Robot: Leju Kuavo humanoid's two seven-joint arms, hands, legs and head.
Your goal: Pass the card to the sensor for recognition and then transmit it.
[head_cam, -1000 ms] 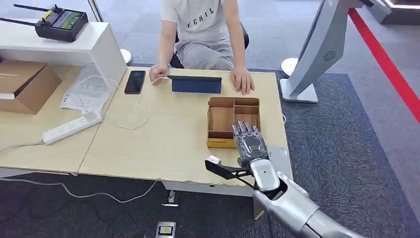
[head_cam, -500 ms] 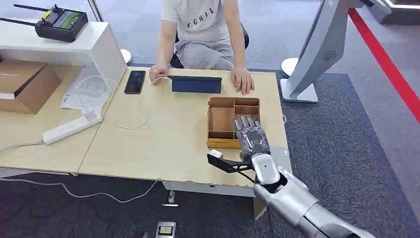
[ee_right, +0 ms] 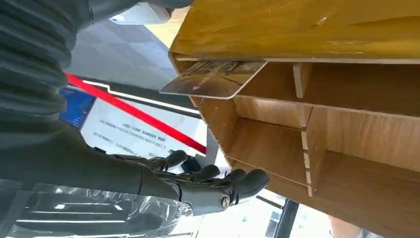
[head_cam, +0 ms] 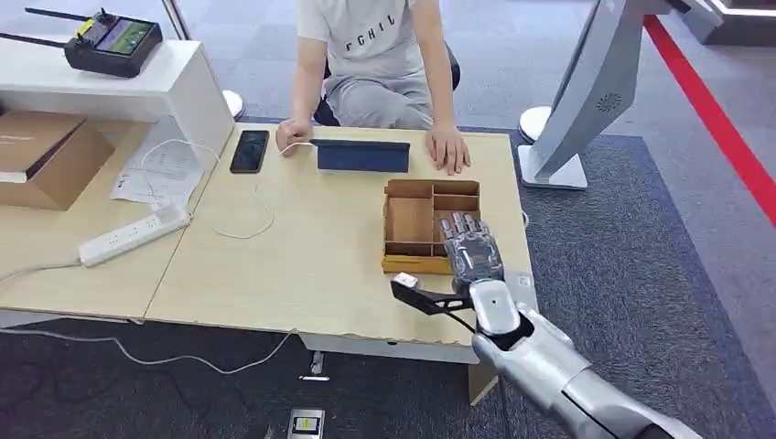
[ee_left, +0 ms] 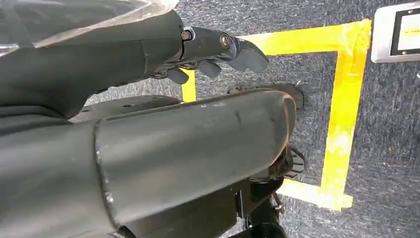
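A wooden box with compartments (head_cam: 416, 219) stands on the table's right side. My right hand (head_cam: 468, 254) hovers over its near right corner, fingers stretched forward and apart, thumb (head_cam: 409, 285) out to the left, holding nothing. A pale card (ee_right: 213, 79) pokes out of one compartment of the box (ee_right: 317, 124); my right hand's fingers (ee_right: 218, 178) are apart from it. The dark flat sensor (head_cam: 362, 155) lies at the far edge, in front of a seated person. My left hand (ee_left: 213, 52) hangs over the floor, holding nothing.
The person's hands (head_cam: 448, 148) rest on the table beside the sensor. A black phone (head_cam: 249, 151) with a white cable, a power strip (head_cam: 133, 235) and a cardboard box (head_cam: 46, 155) lie to the left. A white stand (head_cam: 572, 101) rises at the right.
My right hand has moved forward and slightly right, farther over the wooden box. The person and the table's things have stayed put.
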